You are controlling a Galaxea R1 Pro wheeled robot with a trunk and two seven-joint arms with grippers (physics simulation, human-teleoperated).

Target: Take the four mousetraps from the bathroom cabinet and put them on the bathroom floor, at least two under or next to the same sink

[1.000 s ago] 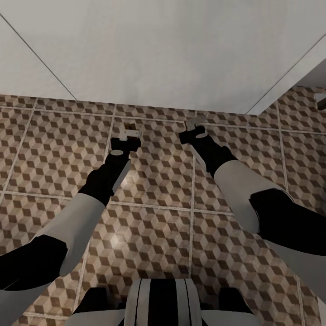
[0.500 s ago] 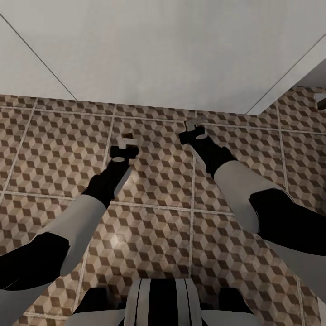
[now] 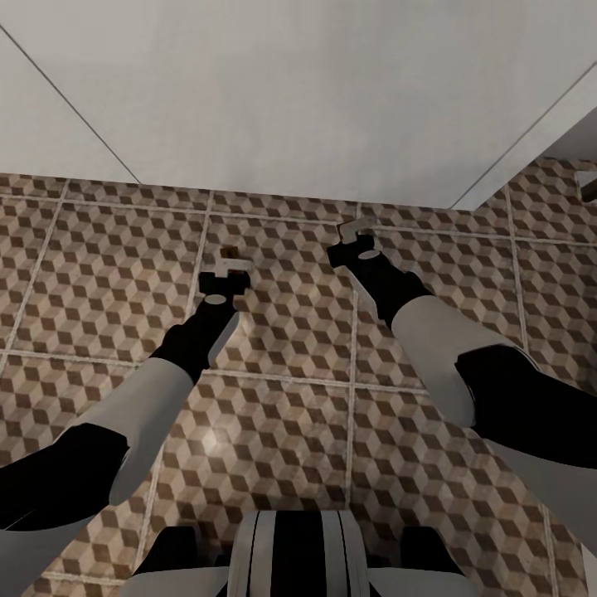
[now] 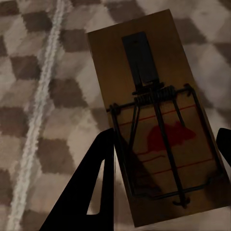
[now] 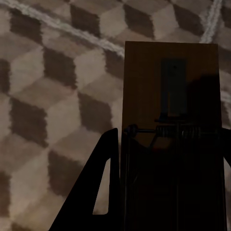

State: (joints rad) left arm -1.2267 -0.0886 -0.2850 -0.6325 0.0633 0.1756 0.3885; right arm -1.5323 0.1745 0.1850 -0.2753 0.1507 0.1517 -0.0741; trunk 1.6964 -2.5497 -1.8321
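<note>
Two traps low over the floor [image 3: 282, 390]

Your left gripper [image 3: 231, 264] stands apart around its trap [image 4: 156, 120], apparently lying flat, long axis running straight ahead; your right gripper [image 3: 356, 231] looks clamped on its trap [image 5: 171, 96].

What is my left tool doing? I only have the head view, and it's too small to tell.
Observer: The left wrist view shows a trap between the left tool's fingers, spring side up, with a red mouse print on it.
Operator: Is it gripped?
Observer: I can't tell. The fingers flank its long edges, but contact is unclear.
Operator: And the right side?
Observer: The right tool has a second trap between its fingers, in shadow, with the floor tiles behind it.
</note>
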